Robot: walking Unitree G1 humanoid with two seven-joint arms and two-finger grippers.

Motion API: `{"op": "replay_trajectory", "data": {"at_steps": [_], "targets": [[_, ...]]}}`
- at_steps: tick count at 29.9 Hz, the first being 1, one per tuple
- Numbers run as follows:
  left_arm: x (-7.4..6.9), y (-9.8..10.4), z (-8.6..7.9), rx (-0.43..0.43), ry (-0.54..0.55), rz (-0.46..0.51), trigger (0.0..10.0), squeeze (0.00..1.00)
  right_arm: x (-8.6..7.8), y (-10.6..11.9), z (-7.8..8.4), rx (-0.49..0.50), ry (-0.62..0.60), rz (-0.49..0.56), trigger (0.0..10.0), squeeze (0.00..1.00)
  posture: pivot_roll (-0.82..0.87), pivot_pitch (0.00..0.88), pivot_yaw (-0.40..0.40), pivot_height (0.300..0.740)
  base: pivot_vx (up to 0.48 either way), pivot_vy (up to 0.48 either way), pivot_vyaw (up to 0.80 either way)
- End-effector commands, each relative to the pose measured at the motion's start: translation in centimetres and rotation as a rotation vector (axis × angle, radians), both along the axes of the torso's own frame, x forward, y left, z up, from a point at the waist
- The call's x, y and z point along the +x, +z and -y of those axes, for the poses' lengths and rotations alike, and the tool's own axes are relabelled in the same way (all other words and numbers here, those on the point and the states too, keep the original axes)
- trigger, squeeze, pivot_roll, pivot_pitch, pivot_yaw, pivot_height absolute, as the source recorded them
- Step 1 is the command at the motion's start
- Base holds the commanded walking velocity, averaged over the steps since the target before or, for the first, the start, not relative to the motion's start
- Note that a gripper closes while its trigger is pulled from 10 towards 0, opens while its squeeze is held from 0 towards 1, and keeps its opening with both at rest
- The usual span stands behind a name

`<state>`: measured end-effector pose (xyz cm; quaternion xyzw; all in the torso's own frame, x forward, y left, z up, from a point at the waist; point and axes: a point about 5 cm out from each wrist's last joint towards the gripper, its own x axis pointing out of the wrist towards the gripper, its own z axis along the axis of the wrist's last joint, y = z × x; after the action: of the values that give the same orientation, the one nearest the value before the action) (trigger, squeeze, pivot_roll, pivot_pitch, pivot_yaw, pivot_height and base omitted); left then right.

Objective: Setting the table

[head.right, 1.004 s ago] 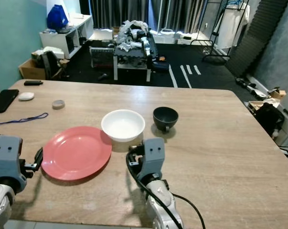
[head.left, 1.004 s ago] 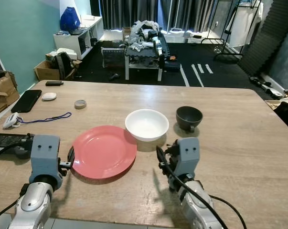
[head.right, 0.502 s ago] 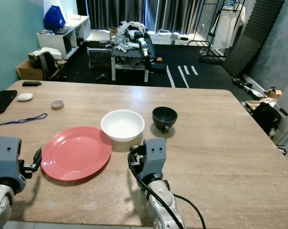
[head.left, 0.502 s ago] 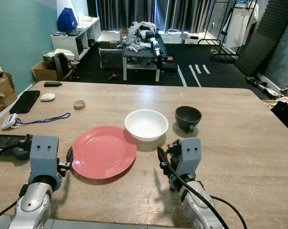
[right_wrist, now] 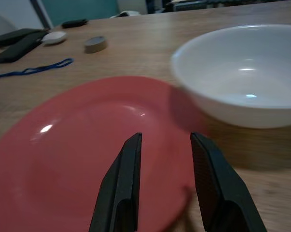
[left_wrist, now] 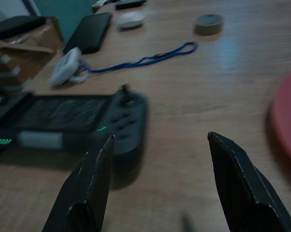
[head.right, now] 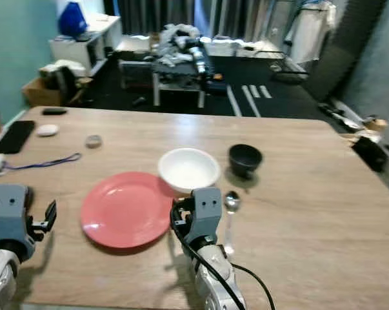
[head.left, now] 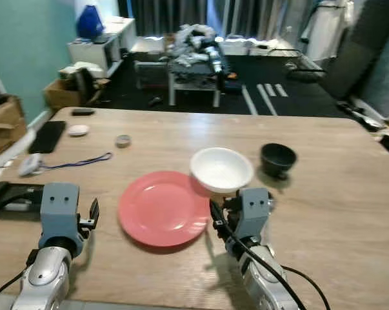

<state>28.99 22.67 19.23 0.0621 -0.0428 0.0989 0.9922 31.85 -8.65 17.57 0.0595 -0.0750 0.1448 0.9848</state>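
Spoon (head.right: 230, 213) beside right tool (right_wrist: 162, 186), near red plate (head.right: 126, 208).

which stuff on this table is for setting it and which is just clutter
For the table setting: red plate, white bowl, dark cup, spoon.

Just lying about: black phone, blue cord, tape roll, game controller, white puck.

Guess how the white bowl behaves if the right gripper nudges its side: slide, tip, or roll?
The white bowl probably slides rather than tips: it looks wide and low. It looks glossy and hard, so likely slippery and breakable. It overlaps the red plate's rim, so a push toward the plate may make it ride up.
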Motion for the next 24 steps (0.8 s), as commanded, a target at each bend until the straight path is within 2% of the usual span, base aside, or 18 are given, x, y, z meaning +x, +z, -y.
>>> {"op": "replay_trajectory", "data": {"at_steps": [1, 4, 21, 24], "targets": [[-0.08, -0.91, -0.22, 0.001, 0.017, -0.038, 10.0, 0.00, -0.18, -0.60, 0.12, 0.004, 0.002, -0.025, 10.0, 0.00, 0.09, 0.144, 0.068, 0.740, 0.000, 0.000, 0.00], [-0.01, -1.06, -0.61, 0.016, 0.047, -0.048, 10.0, 0.00, -0.19, -0.60, 0.09, 0.003, 0.004, -0.024, 10.0, 0.00, 0.09, 0.143, 0.068, 0.740, 0.000, -0.180, 0.00], [0.12, -1.09, -0.87, 0.008, 0.059, -0.052, 10.0, 0.00, -0.25, -0.59, 0.12, 0.006, 0.006, -0.022, 10.0, 0.00, 0.09, 0.145, 0.070, 0.740, 0.000, -0.450, 0.00], [0.12, -1.01, -0.92, 0.002, 0.063, -0.040, 10.0, 0.00, -0.25, -0.58, 0.10, 0.007, 0.007, -0.022, 10.0, 0.00, 0.09, 0.145, 0.072, 0.740, 0.000, -0.114, 0.00]]}}
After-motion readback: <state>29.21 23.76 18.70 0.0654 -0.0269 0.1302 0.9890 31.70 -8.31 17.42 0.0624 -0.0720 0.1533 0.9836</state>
